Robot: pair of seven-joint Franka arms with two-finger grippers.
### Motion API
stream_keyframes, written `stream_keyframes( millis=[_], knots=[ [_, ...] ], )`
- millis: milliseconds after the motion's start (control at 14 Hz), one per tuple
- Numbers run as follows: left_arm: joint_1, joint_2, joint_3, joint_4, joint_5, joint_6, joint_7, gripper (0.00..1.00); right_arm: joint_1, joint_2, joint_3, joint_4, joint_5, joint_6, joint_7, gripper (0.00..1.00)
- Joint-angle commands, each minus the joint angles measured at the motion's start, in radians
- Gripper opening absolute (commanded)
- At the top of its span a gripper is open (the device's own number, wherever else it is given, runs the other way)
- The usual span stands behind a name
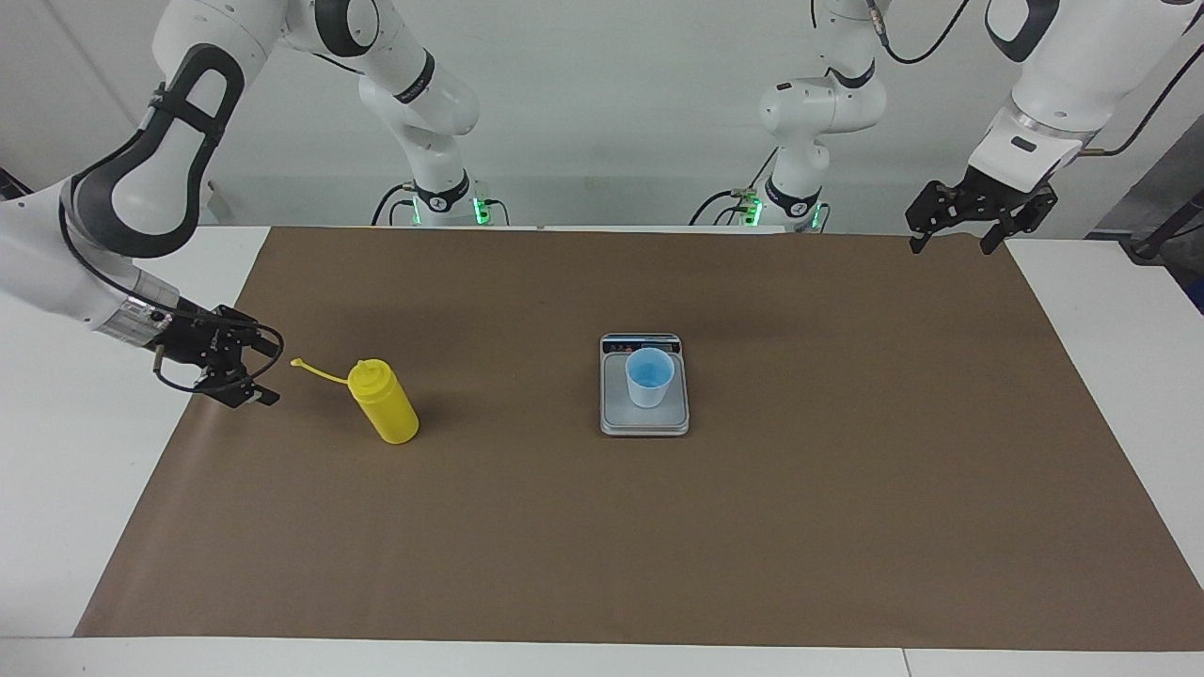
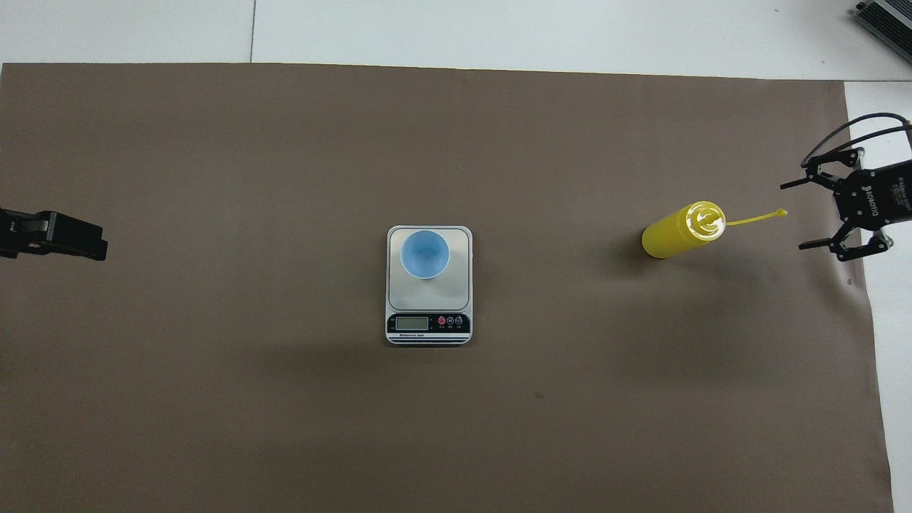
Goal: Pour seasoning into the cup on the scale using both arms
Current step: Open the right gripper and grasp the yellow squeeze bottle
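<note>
The yellow seasoning bottle (image 1: 384, 404) stands upright on the brown mat toward the right arm's end, its thin cap strap (image 1: 315, 370) sticking out sideways; it also shows in the overhead view (image 2: 677, 231). The light-blue cup (image 1: 649, 376) stands on the silver-grey scale (image 1: 644, 425) at mid-table, and both appear in the overhead view, the cup (image 2: 425, 254) and the scale (image 2: 460, 288). My right gripper (image 1: 273, 374) is open and empty, low by the mat's edge, pointing at the strap's tip, also seen from overhead (image 2: 792, 217). My left gripper (image 1: 950, 246) is open and empty over the mat's edge at the left arm's end, also seen from overhead (image 2: 92, 241).
The brown paper mat (image 1: 602, 527) covers most of the white table (image 1: 56, 527). A grey device (image 2: 887, 18) lies at the table's corner farthest from the robots, at the right arm's end.
</note>
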Motion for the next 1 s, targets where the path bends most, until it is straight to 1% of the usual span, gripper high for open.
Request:
stream_keyframes(
  millis=[0, 143, 357, 429, 571, 786, 929],
  knots=[
    [-0.009, -0.005, 0.008, 0.007, 0.004, -0.004, 0.008, 1.0, -0.008, 0.068, 0.006, 0.023, 0.091, -0.015, 0.024, 1.0],
    [0.0, -0.011, 0.004, 0.001, 0.0, 0.002, 0.005, 1.0, -0.004, 0.094, 0.006, 0.008, 0.142, -0.02, 0.073, 1.0],
    [-0.009, -0.014, 0.005, -0.012, -0.004, 0.022, -0.001, 1.0, 0.025, 0.095, 0.006, -0.038, 0.187, -0.006, 0.125, 1.0],
    [-0.01, -0.016, 0.005, -0.016, -0.004, 0.022, -0.001, 1.0, 0.027, 0.098, 0.006, -0.06, 0.226, -0.002, 0.139, 1.0],
    [-0.015, -0.027, 0.005, -0.035, -0.004, 0.023, 0.001, 1.0, 0.042, 0.09, 0.007, -0.118, 0.282, 0.052, 0.164, 1.0],
    [-0.049, -0.036, 0.014, -0.052, -0.002, 0.022, 0.005, 1.0, 0.072, 0.085, 0.009, -0.144, 0.309, 0.096, 0.181, 1.0],
    [-0.044, -0.036, 0.014, -0.052, -0.002, 0.025, 0.002, 1.0, 0.073, 0.075, 0.015, -0.181, 0.341, 0.116, 0.179, 1.0]
  ],
)
